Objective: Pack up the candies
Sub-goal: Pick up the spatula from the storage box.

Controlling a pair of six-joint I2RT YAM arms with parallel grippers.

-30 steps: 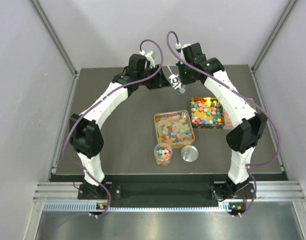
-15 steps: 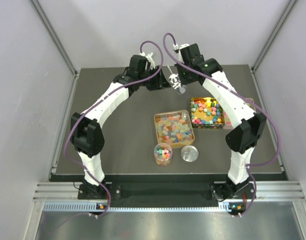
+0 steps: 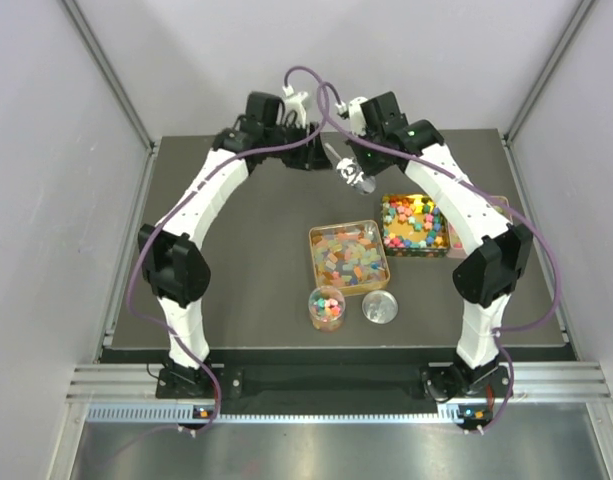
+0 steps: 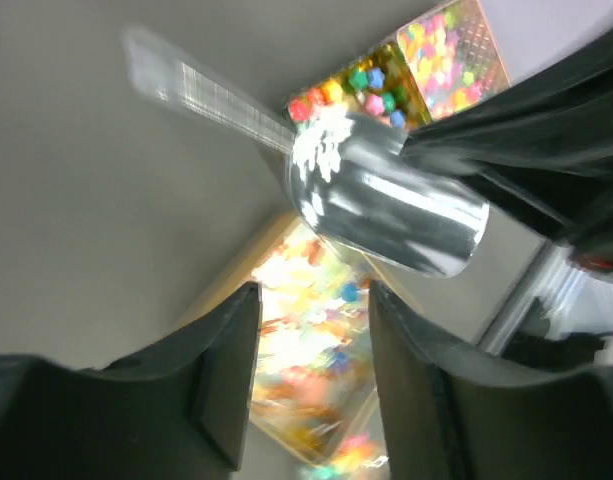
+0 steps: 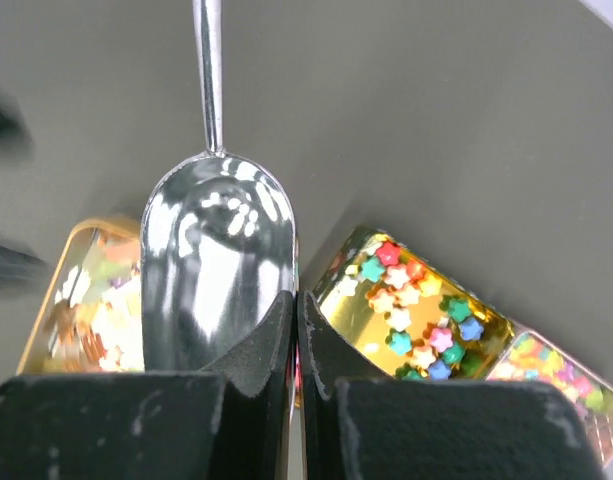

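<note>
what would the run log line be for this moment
right gripper: shut on scoop, scoop empty | left gripper: open, empty | candies: in trays

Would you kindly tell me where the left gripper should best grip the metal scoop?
By the scoop's thin flat handle, which juts free of the bowl. The right gripper pinches the bowl's rim, so the open left gripper should come from the handle end, closing across its flat faces.
</note>
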